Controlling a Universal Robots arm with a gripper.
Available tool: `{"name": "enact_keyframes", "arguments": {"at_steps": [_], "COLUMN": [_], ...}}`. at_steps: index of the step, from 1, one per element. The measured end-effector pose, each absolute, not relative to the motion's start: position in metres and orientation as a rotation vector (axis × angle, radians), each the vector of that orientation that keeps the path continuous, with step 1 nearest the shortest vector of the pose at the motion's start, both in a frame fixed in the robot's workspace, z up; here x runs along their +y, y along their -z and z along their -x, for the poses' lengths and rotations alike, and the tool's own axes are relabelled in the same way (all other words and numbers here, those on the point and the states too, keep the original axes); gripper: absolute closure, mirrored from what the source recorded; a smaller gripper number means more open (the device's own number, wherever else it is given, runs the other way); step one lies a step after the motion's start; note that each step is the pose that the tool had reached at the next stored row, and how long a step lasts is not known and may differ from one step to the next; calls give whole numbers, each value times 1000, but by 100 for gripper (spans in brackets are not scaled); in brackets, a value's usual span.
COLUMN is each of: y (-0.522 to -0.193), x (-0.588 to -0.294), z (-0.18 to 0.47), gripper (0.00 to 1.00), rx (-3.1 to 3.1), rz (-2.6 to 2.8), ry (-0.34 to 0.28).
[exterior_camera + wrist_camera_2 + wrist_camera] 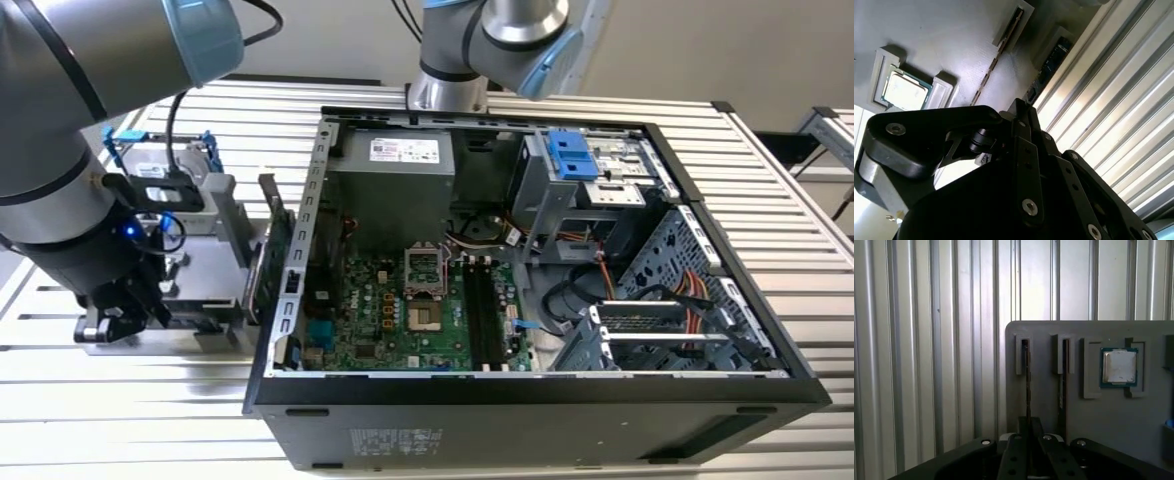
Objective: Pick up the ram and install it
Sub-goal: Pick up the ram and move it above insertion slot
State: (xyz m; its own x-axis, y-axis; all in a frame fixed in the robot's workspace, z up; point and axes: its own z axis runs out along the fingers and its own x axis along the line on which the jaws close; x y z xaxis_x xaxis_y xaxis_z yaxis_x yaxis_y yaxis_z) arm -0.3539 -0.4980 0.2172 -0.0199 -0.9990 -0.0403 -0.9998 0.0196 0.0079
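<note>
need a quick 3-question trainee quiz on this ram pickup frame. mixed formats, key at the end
1. True or false: the ram lined up with the tool is already installed.
2. Which part lies flat in the gray tray? A hard drive; B processor chip; C fan.
3. Fill in: the gray tray stands to the exterior view's ___ of the open computer case.

Key: 1 false, the ram stands on edge in a tray slot; 2 B; 3 left.
</note>
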Motion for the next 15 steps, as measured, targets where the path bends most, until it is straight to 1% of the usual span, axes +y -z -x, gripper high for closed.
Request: {"name": "enact_keyframes", "arguments": {"at_steps": [15], "y": [-231], "x": [-498], "z": [354], "gripper": [100], "rx": [2226], "rz": [2183], "ry": [-53]}}
